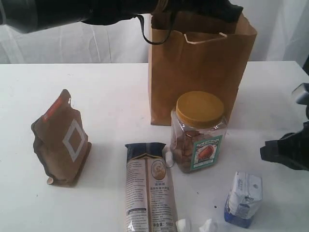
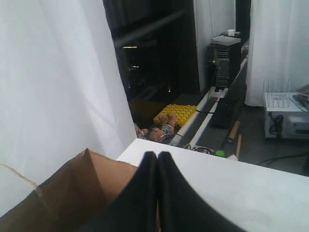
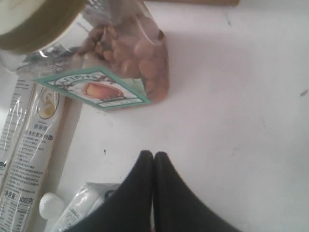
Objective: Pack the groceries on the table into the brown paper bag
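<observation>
Before creased kraft bag (image 1: 193, 72), squarish clear jar (image 1: 198, 133), perhaps plastic, yellow-lidded

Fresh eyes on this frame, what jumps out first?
The tall brown paper bag stands at the back of the table, with the left arm stretched over its mouth and the left end effector shut above the rim. Right in front of it stands the yellow-lidded nut jar; the brown pouch stands to the left, the long noodle packet lies in front, the small blue-white carton front right.
</observation>
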### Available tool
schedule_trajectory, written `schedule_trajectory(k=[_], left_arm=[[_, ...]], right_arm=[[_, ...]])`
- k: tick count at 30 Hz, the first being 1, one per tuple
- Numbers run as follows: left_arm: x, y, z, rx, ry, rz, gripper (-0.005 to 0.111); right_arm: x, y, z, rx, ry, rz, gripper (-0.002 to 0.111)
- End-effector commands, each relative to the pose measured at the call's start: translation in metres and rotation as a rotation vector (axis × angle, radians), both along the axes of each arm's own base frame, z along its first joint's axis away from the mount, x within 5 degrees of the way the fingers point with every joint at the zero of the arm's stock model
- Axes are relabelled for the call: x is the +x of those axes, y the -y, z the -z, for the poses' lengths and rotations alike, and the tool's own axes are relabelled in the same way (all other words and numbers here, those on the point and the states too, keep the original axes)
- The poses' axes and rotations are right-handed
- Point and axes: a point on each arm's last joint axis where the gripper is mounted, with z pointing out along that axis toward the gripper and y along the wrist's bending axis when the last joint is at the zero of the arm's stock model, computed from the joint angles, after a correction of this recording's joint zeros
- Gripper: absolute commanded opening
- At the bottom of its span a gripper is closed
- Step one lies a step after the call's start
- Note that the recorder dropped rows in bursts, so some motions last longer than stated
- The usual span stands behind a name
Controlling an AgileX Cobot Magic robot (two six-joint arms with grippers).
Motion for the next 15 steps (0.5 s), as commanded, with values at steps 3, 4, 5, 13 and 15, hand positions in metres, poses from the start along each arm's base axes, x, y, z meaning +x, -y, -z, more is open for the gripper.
schedule_trajectory(k=[3, 4, 5, 13, 15], left_arm=[[-0.006, -0.016, -0.030, -0.050, 0.053, -0.098, 0.000], [-0.007, -0.020, -0.033, -0.056, 0.059, -0.121, 0.000], [-0.008, -0.024, -0.035, -0.059, 0.061, -0.145, 0.000], [-0.022, -0.076, -0.017, 0.002, 0.028, -0.450, 0.000], [-0.029, -0.090, -0.009, 0.029, 0.026, -0.514, 0.000]], right_arm=[[-0.010, 0.000, -0.026, -0.132, 0.227, -0.083, 0.000], [-0.011, 0.001, -0.030, -0.142, 0.254, -0.076, 0.000], [-0.013, 0.000, -0.034, -0.149, 0.283, -0.073, 0.000], [-0.026, -0.009, -0.050, -0.103, 0.388, -0.140, 0.000], [-0.027, -0.012, -0.051, -0.105, 0.400, -0.161, 0.000]])
